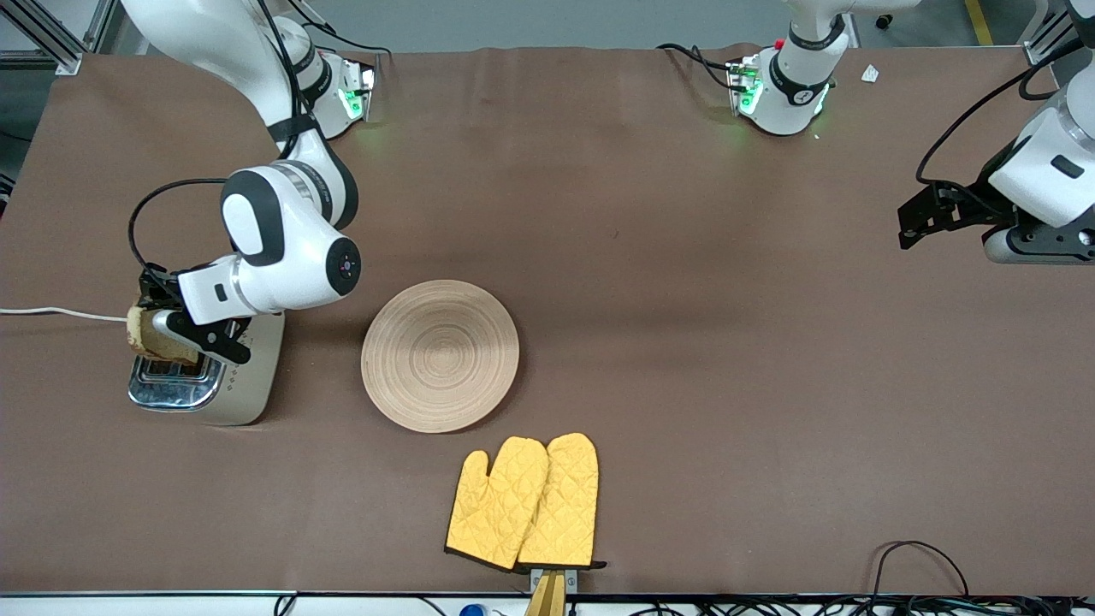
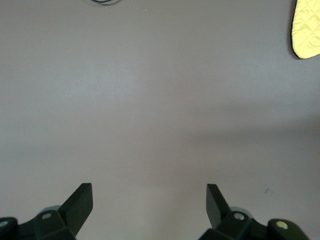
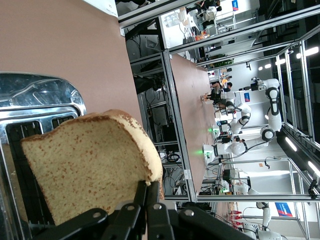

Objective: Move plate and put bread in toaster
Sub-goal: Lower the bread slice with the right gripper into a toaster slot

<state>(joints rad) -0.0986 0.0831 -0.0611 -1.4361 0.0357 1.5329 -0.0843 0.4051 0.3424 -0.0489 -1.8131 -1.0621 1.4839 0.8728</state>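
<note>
**Bread poised over the toaster slots**

The right claw (image 1: pixel 184 329) is gripping the bread (image 1: pixel 154 334) by one edge and holding it directly over the chrome top of the toaster (image 1: pixel 210 385), which is sitting under the claw at the right arm's end of the worktop (image 1: pixel 684 299). In the right wrist view the slice (image 3: pixel 85 165) is standing on edge in the pinched fingers (image 3: pixel 142 200), with the dark slots of the toaster (image 3: pixel 30 125) just below it. The insertion step is in hand. I am guessing the slice is not yet inside a slot, though the angle is making that hard to judge.

The plate (image 1: pixel 440 355) is lying flat and bare, well to the side of the right claw toward the middle of the worktop, with a pair of yellow oven mitts (image 1: pixel 526 500) just beside it. That part of the task looks done.

The left claw (image 2: pixel 150 202) is waiting, spread wide and holding nothing, over bare worktop at the left arm's end.

Next, the right claw is needing to line the slice up with a slot, lower it straight, and let go only once the bread is sitting between the slot walls.
</note>
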